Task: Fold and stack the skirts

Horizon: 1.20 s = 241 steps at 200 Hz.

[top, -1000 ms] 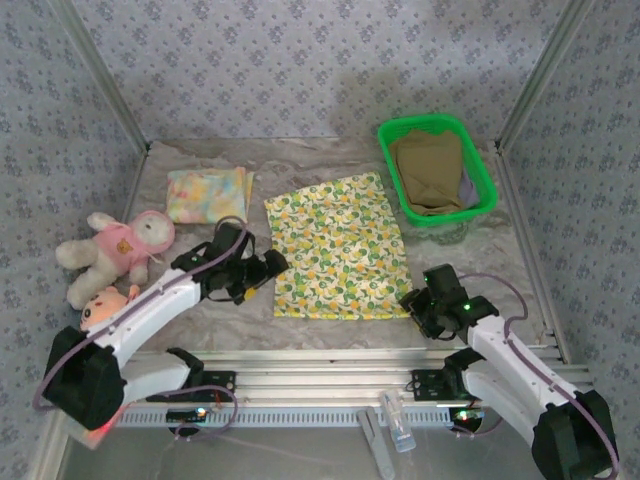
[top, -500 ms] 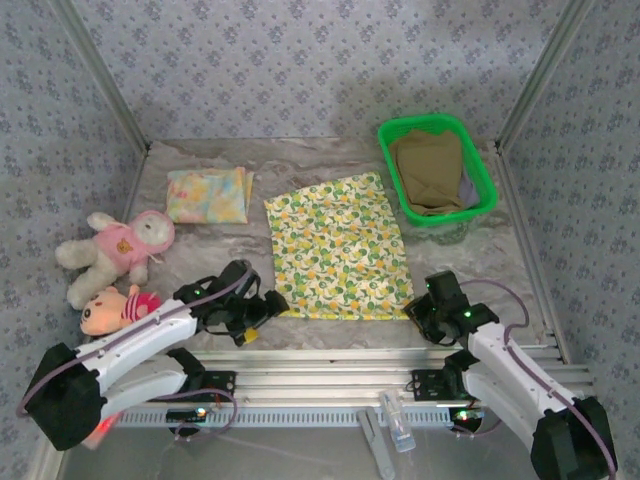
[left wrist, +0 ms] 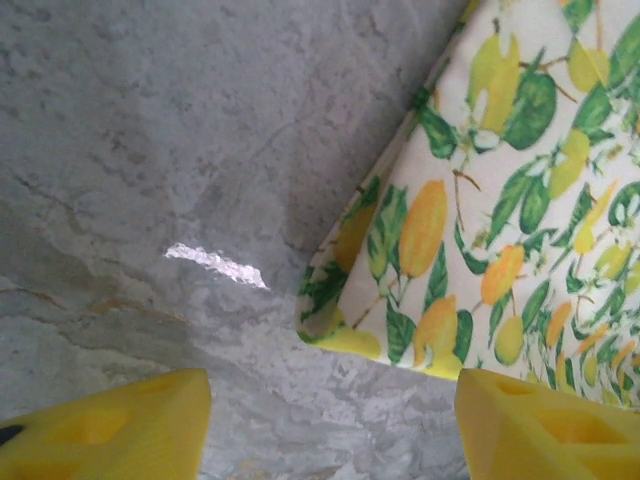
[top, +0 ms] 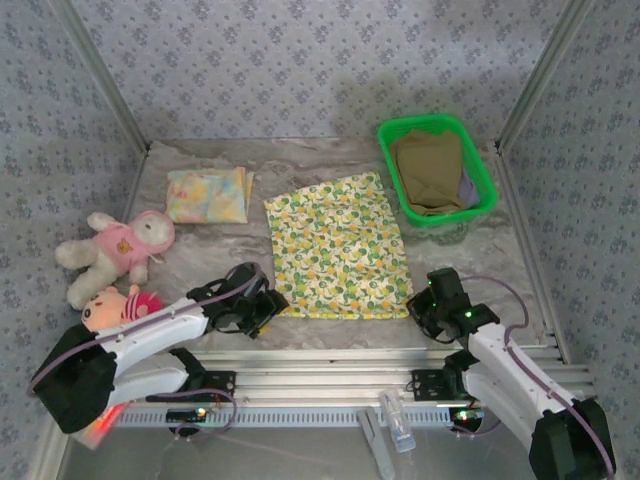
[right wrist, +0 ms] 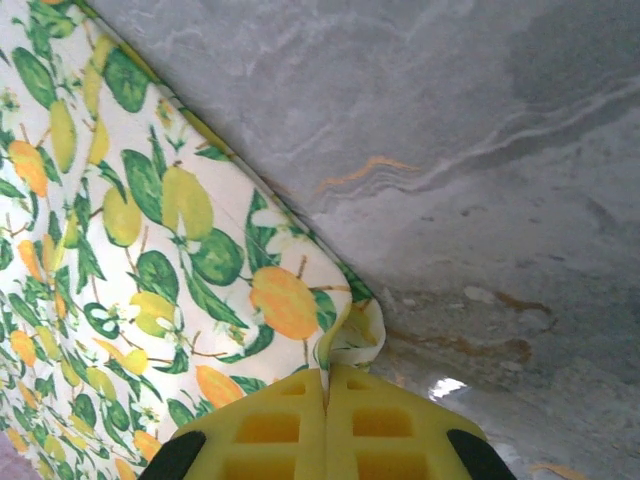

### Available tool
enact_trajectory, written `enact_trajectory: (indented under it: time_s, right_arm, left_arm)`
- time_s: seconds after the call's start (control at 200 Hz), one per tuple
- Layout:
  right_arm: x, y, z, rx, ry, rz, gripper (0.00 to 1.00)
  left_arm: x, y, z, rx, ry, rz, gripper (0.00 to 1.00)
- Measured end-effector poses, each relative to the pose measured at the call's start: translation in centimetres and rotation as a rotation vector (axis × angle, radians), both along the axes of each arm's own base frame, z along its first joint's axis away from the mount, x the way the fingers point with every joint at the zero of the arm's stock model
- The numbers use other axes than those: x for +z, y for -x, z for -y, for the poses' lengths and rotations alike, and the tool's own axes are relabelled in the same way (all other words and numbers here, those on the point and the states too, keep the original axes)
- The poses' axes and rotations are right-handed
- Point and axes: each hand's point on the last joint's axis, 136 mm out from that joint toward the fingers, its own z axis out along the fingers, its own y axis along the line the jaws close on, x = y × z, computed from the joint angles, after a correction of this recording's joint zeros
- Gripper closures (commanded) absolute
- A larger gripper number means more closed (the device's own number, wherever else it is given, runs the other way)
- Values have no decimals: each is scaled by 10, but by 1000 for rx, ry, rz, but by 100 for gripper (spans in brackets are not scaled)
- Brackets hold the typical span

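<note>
Left gripper (top: 268,303) has dropped from the floral skirt's (top: 340,245) left edge to its near-left corner. Right gripper (top: 424,303) has edged in at the near-right corner. Left fingers (left wrist: 110,425) apart, the corner flat on the table (top: 330,160) between them, not pinched. Right fingers (right wrist: 270,430) pressed together, clamped on the curled-up near-right corner. Skirt lies flat, edges straight. Bare table runs along its far edge and left edge. Folded pastel skirt (top: 207,194) sits far-left of it, a narrow gap between them. Basket (top: 385,135) stands near its far-right corner, holding an olive skirt (top: 428,170).
</note>
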Motion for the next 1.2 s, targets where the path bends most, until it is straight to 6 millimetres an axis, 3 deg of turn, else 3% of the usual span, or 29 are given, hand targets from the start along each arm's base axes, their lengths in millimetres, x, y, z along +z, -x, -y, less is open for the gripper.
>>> enact_trajectory:
  time_s: [0.47,0.799,0.979,1.204]
  right_arm:
    - [5,-7,-3,3,-12,40,100]
    - [4,-7,-3,8,-9,41,100]
    - [4,-7,-3,25,0,47,100]
    - [6,-5,-5,62,6,49,100]
  left_arm:
    - [-11,-14,1,73,-30,14,57]
    - [-15,-13,1,73,-48,-7,82]
    - [-8,-20,8,71,-32,10,100]
    - [13,-20,2,84,-14,62,100]
